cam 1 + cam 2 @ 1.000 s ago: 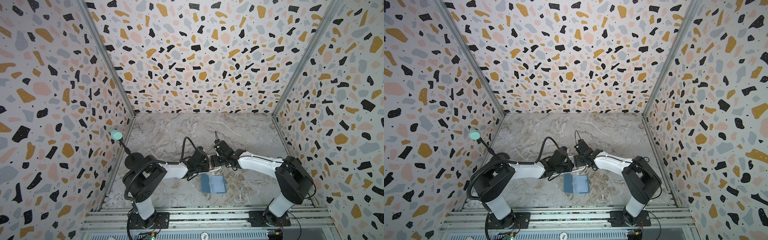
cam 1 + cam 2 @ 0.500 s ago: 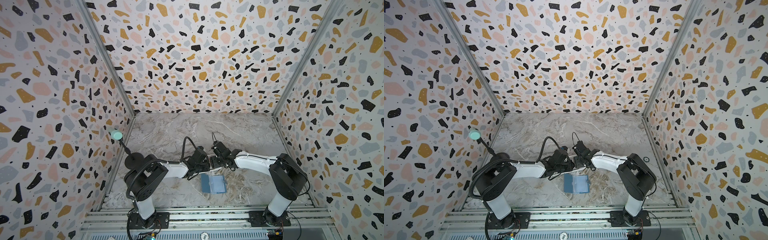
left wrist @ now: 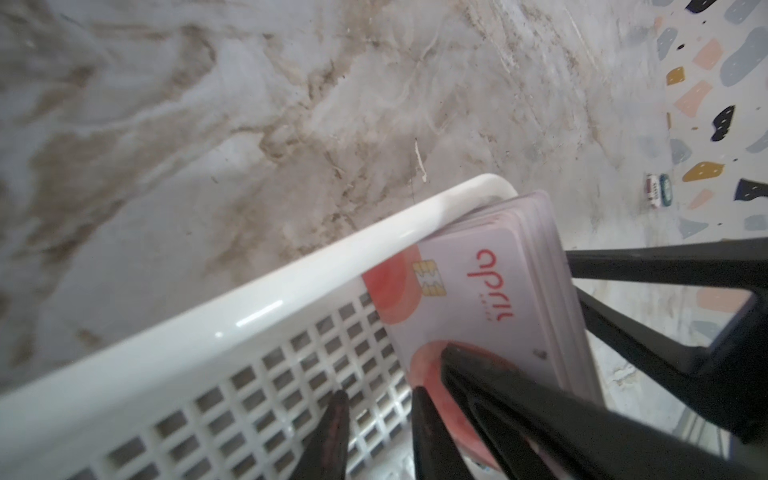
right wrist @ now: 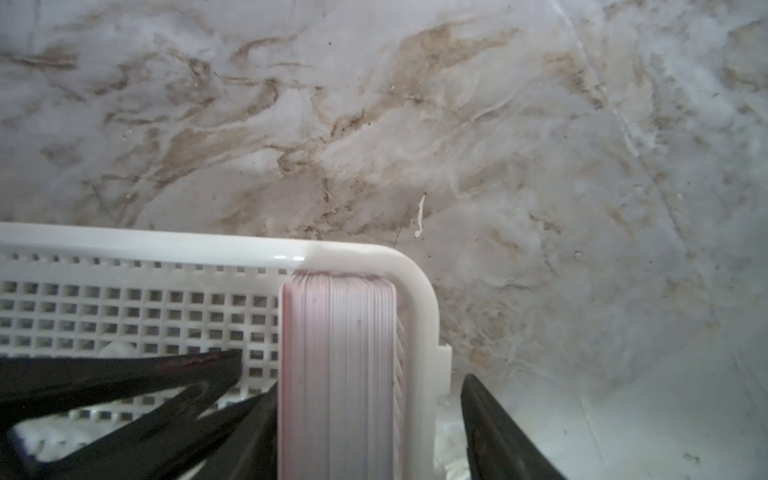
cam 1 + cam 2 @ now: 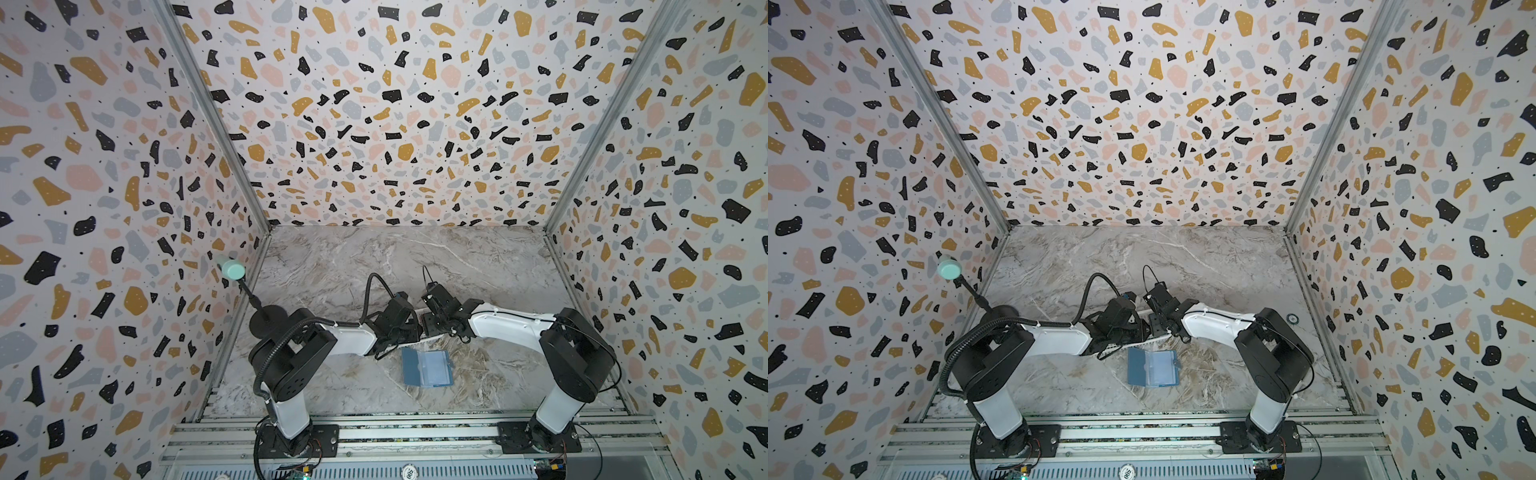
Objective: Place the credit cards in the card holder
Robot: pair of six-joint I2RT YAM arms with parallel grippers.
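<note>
Grey-and-brown marbled worktop (image 5: 332,266) carries the open slate-blue card holder (image 5: 428,368) lying flat, a white slotted basket (image 4: 166,243) just behind it, and, near the right wall (image 5: 1391,291), perhaps a small ring (image 5: 1292,318).

A white slotted basket (image 3: 232,316) sits on the marbled table (image 3: 208,124). In its corner a stack of credit cards (image 3: 490,282) stands on edge. The front card shows a pale face, red-orange circles, a chip and red lettering. The left tool (image 3: 376,399) holds its 2 fingers slightly apart over the mesh, nothing between them. The right tool (image 3: 509,307) straddles the stack, 1 finger on the front card, the other behind the stack.
</note>
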